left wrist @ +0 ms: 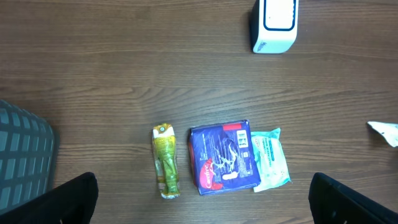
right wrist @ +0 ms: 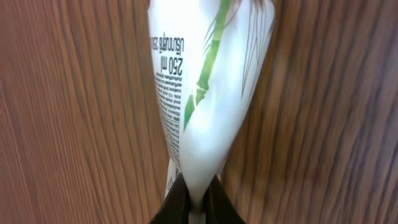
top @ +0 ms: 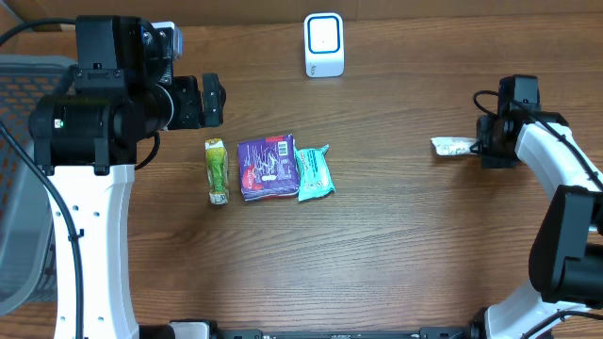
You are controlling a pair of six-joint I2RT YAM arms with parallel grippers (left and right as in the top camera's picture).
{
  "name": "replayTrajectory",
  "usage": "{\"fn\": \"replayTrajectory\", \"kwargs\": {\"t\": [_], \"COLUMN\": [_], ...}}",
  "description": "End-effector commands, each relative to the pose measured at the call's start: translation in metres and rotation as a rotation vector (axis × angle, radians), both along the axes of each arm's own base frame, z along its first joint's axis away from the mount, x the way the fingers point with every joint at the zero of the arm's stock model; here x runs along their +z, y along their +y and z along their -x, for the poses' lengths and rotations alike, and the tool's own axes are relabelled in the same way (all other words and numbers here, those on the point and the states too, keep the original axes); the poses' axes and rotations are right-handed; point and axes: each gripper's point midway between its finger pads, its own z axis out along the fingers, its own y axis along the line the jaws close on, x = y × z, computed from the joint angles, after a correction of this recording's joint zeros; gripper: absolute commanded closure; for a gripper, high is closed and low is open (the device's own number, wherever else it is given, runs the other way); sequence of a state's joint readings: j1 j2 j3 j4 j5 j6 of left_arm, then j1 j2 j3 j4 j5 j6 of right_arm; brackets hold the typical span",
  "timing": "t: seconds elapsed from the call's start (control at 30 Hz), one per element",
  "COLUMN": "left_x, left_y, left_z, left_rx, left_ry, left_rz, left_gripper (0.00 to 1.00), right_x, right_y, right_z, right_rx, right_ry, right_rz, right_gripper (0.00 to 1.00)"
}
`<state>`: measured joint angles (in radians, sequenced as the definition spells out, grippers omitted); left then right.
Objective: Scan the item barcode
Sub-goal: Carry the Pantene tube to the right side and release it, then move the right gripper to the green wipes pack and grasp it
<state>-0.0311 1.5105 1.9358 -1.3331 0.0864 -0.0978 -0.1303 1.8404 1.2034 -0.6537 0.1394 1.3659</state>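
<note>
Far left of the scanner [top: 323, 44] stands a basket [top: 19, 141]. Left of the scanner, the left gripper [top: 209, 101] hovers, jaws wide apart and empty. Just robot-side of the scanner lie a green pack [top: 217, 171], a purple pack [top: 267, 167] and a teal pack [top: 314, 173], the last two touching. Well right of the scanner, the right gripper [top: 480, 146] is clamped on a white pouch [top: 452, 145] around its middle.

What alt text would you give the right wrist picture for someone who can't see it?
A white plastic pouch printed with a green bamboo stalk is pinched around its middle between two black jaws. Behind it is a brown wood-grain table.
</note>
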Motion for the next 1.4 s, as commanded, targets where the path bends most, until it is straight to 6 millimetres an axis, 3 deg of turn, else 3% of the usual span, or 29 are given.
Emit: {"fn": "replayTrajectory", "kwargs": {"t": [0.0, 0.1, 0.13, 0.2, 0.23, 0.27, 0.3, 0.33, 0.4, 0.5, 0.6, 0.73, 0.87, 1.03, 1.2, 1.37], "left_x": [0.001, 0.001, 0.001, 0.001, 0.001, 0.001, 0.001, 0.001, 0.001, 0.001, 0.001, 0.001, 0.001, 0.001, 0.001, 0.001], "left_y": [-0.001, -0.001, -0.001, -0.001, -0.001, -0.001, -0.001, -0.001, -0.001, -0.001, -0.001, -0.001, -0.001, -0.001, -0.001, -0.001], "left_z": [-0.002, -0.002, -0.002, -0.002, -0.002, -0.002, -0.002, -0.002, -0.002, -0.002, -0.002, -0.002, -0.002, -0.002, -0.002, -0.002], "left_rx": [-0.008, -0.008, -0.008, -0.008, -0.008, -0.008, -0.008, -0.008, -0.008, -0.008, -0.008, -0.008, -0.008, -0.008, -0.008, -0.008], "left_ry": [-0.004, -0.004, -0.004, -0.004, -0.004, -0.004, -0.004, -0.004, -0.004, -0.004, -0.004, -0.004, -0.004, -0.004, -0.004, -0.004], "left_rz": [-0.005, -0.005, -0.005, -0.005, -0.005, -0.005, -0.005, -0.005, -0.005, -0.005, -0.005, -0.005, -0.005, -0.005, -0.005, -0.005], "left_gripper": [0.0, 0.01, 0.0, 0.01, 0.0, 0.0, 0.0, 0.0, 0.01, 0.0, 0.0, 0.0, 0.0, 0.0, 0.0, 0.0], "right_x": [0.01, 0.014, 0.015, 0.015, 0.016, 0.018, 0.021, 0.027, 0.052, 0.093, 0.133, 0.151, 0.136, 0.095, 0.056, 0.017], "right_y": [-0.039, -0.041, -0.04, -0.034, -0.031, -0.028, -0.024, -0.019, -0.005, 0.02, 0.063, 0.127, 0.194, 0.265, 0.32, 0.346], "right_z": [0.006, -0.004, -0.007, -0.01, -0.012, -0.015, -0.019, -0.023, -0.034, -0.043, -0.049, -0.041, -0.025, 0.001, 0.027, 0.041], "right_rx": [-0.068, 0.027, 0.071, 0.151, 0.187, 0.233, 0.27, 0.314, 0.446, 0.601, 0.864, 1.113, 1.325, 1.486, 1.61, 1.642], "right_ry": [0.007, -0.007, -0.008, -0.004, -0.003, -0.005, -0.014, -0.024, -0.068, -0.15, -0.287, -0.416, -0.433, -0.338, -0.244, -0.165], "right_rz": [0.204, 0.248, 0.255, 0.25, 0.249, 0.253, 0.25, 0.246, 0.241, 0.222, 0.182, 0.062, -0.074, -0.198, -0.254, -0.297], "right_gripper": [0.96, 0.94, 0.84, 0.42, 0.33, 0.17, 0.09, 0.07, 0.01, 0.0, 0.0, 0.0, 0.0, 0.0, 0.11, 0.23]}}
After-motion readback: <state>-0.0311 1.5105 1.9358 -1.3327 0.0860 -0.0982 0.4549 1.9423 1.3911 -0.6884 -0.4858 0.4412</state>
